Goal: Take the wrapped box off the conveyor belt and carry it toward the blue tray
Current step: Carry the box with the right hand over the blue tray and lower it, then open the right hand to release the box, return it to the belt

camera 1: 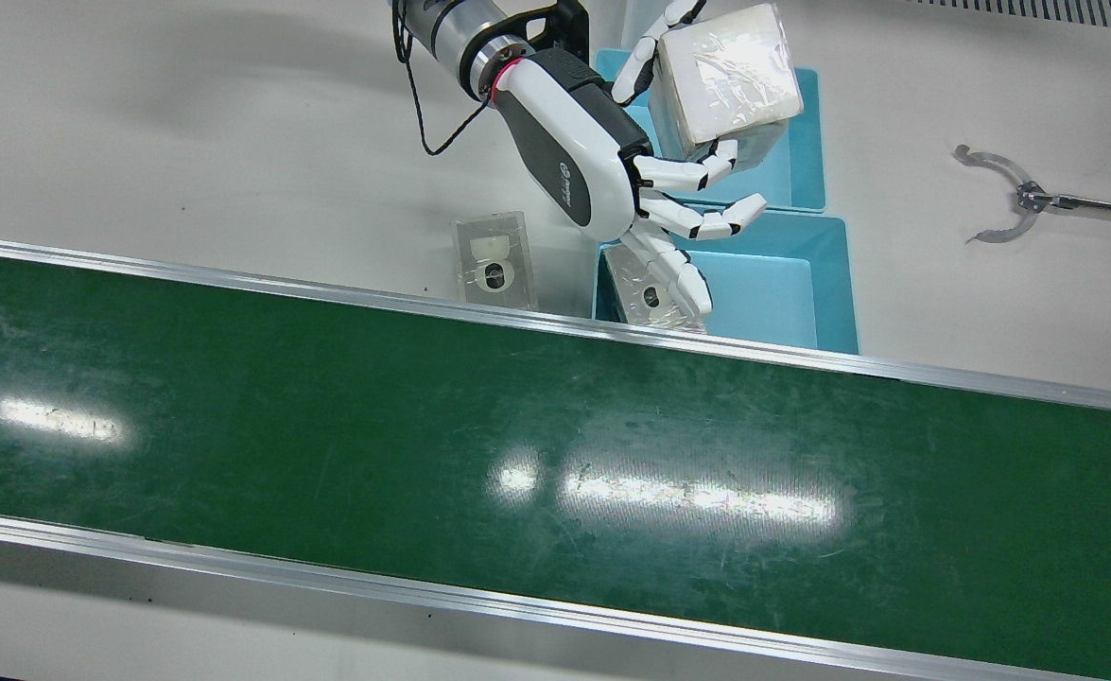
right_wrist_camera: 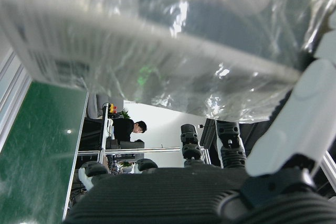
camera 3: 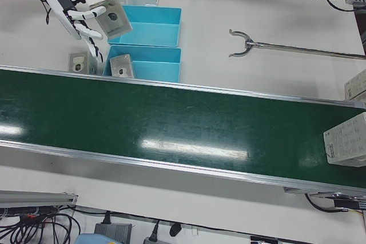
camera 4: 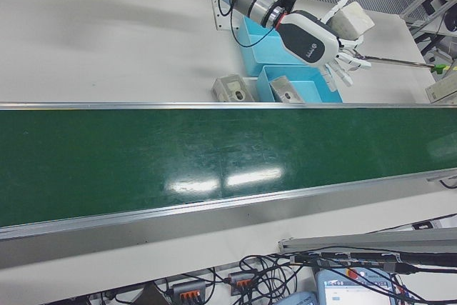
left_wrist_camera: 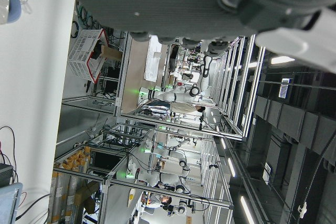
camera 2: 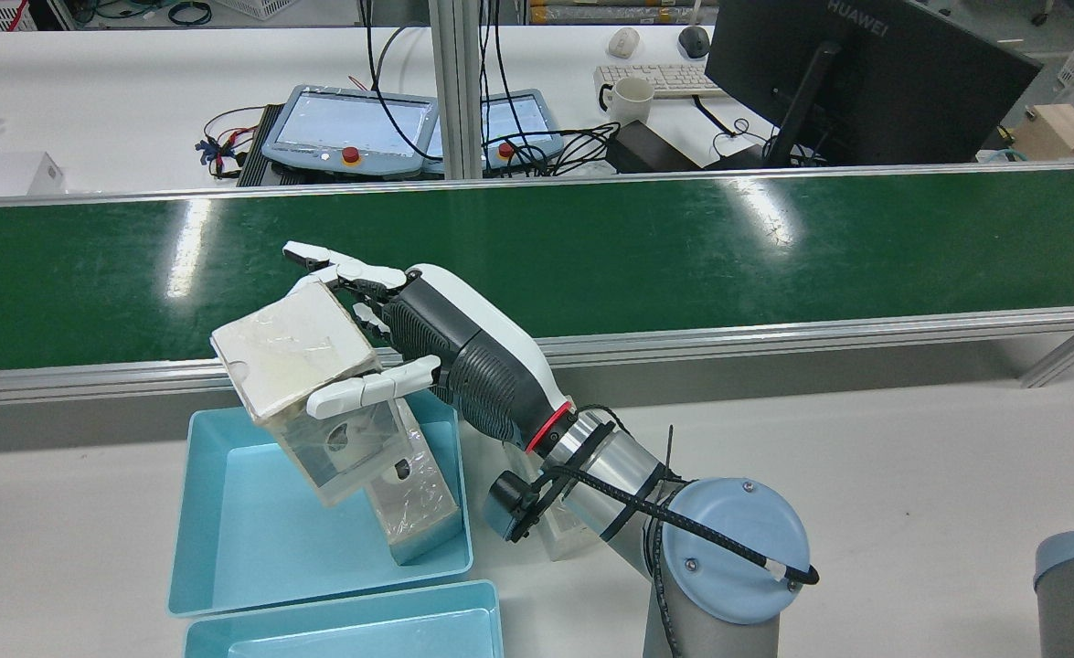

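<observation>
"HUAWEI" on the monitor (camera 2: 866, 82)

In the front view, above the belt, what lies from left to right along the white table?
Wrapped box lying on the table → right hand → wrapped box held in its fingers → clear forked tool on a rod.

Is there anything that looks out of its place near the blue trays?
Yes. One small wrapped box lies on the table beside the blue tray, outside it, while another box sits inside.
</observation>
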Robot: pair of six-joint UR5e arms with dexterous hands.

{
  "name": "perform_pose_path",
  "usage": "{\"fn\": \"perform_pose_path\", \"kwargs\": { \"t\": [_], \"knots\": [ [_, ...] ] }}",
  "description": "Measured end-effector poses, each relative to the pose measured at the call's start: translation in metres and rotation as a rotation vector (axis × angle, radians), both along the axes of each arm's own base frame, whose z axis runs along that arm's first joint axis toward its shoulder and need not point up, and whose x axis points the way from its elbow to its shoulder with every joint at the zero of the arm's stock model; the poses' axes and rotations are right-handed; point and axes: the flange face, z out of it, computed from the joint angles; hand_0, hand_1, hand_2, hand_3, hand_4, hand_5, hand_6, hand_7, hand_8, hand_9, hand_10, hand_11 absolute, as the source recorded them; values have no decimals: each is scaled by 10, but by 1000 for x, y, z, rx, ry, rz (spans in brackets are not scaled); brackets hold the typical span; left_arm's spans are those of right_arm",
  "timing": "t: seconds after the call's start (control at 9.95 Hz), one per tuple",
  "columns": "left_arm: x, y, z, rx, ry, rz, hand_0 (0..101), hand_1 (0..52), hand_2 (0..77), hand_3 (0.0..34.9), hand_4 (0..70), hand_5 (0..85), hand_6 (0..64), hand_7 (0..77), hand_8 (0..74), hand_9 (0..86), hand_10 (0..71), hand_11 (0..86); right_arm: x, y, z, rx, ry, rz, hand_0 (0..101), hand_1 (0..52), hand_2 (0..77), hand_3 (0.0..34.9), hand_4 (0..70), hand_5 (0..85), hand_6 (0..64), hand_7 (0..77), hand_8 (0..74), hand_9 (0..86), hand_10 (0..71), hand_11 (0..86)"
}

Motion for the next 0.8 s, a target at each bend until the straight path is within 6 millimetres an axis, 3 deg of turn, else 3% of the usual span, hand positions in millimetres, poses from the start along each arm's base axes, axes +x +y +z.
{"fn": "perform_pose_path", "kwargs": {
  "t": [0.1,0.2,0.3,0.4,0.5,0.6,0.7,0.8],
  "knots": [
    [0,0,0,0,0,0,0,0,11,0,5,5,0,5,5,0,5,0,1,2,0,0,-3,-2,377,5,93,304,295,322,0,120,0,16,5,16],
    [0,0,0,0,0,0,0,0,11,0,5,5,0,5,5,5,5,0,3,4,3,-1,-3,-3,391,207,60,297,196,224,0,109,0,16,5,16],
    [0,0,0,0,0,0,0,0,11,0,5,5,0,5,5,5,5,0,5,5,7,-4,0,-4,391,76,131,298,0,49,0,114,0,16,5,16],
    [0,0,0,0,0,0,0,0,5,0,5,5,0,5,5,0,5,0,6,5,9,-5,1,-5,391,76,131,298,0,49,0,114,0,16,5,16],
    [0,0,0,0,0,0,0,0,11,0,0,5,5,5,5,0,5,0,6,5,10,-6,1,-7,390,109,55,298,54,104,0,136,0,16,5,16],
    [0,0,0,0,0,0,0,0,11,0,5,5,0,5,5,0,5,0,7,5,11,-4,1,-9,390,109,55,298,54,104,0,136,0,16,5,16],
    [0,0,0,0,0,0,0,0,5,0,5,5,0,5,0,5,5,0,12,1,13,-3,7,-1,389,71,114,297,65,131,0,136,0,16,5,16],
    [0,0,0,0,0,0,0,0,5,0,5,5,0,5,0,5,5,0,24,-10,20,-2,23,20,387,27,93,298,87,136,0,147,44,11,5,11]
  ]
}}
